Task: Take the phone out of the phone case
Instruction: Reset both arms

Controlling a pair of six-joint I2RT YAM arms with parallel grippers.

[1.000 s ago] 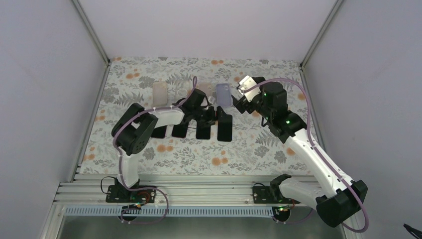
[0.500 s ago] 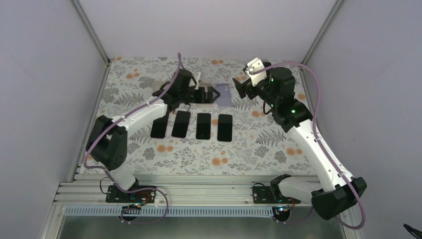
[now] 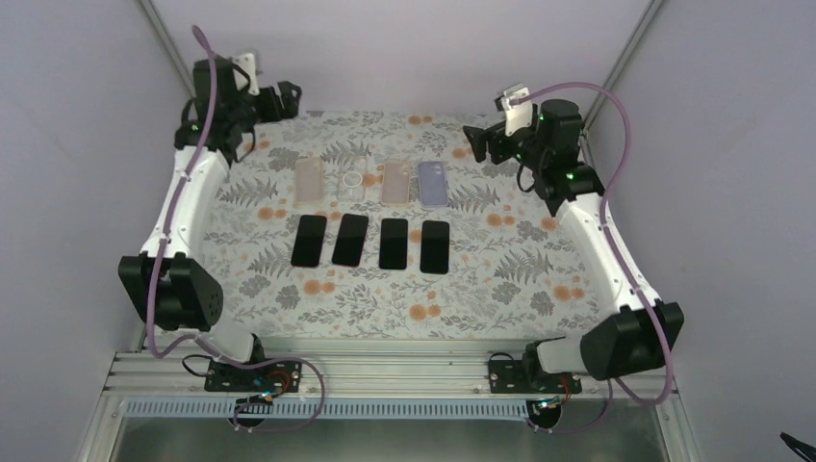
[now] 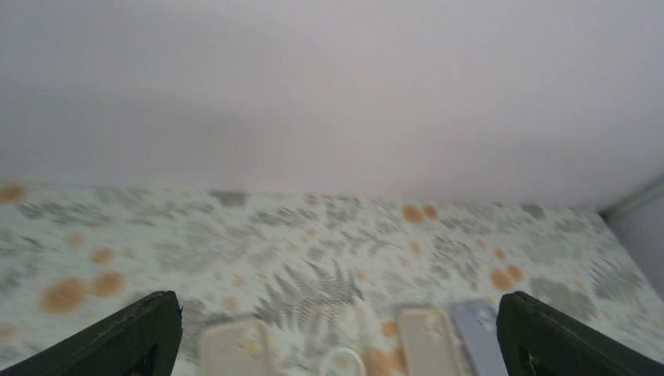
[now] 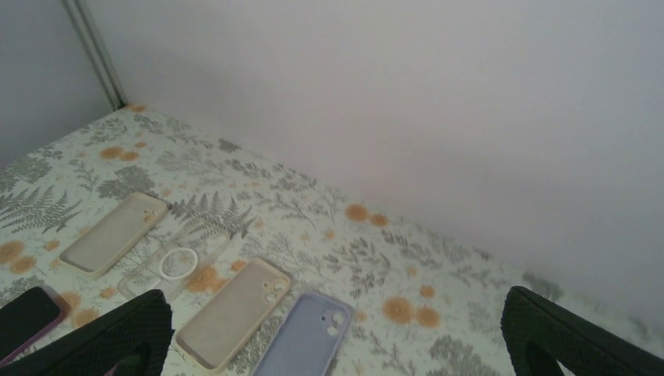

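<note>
Several phone cases lie in a row at the back of the table: beige [image 3: 308,180], clear with a white ring [image 3: 352,183], beige [image 3: 395,182] and lavender [image 3: 433,184]. In front of them lies a row of several black phones [image 3: 393,243], screens up, outside the cases. My left gripper [image 3: 281,100] hangs open and empty high at the back left corner. My right gripper [image 3: 479,144] is open and empty, raised beyond the lavender case [image 5: 301,337]. The left wrist view is blurred, with the case tops [image 4: 427,341] along its lower edge.
The floral table cover [image 3: 462,289] is bounded by grey walls at the back and both sides, with metal corner posts [image 3: 616,67]. An aluminium rail [image 3: 385,371] with both arm bases runs along the near edge. One phone's corner [image 5: 27,312] shows at the right wrist view's lower left.
The left arm has swung up and away from the row of phones to the back left corner. The right arm has lifted and drawn back toward the back right. Both grippers stayed open.
</note>
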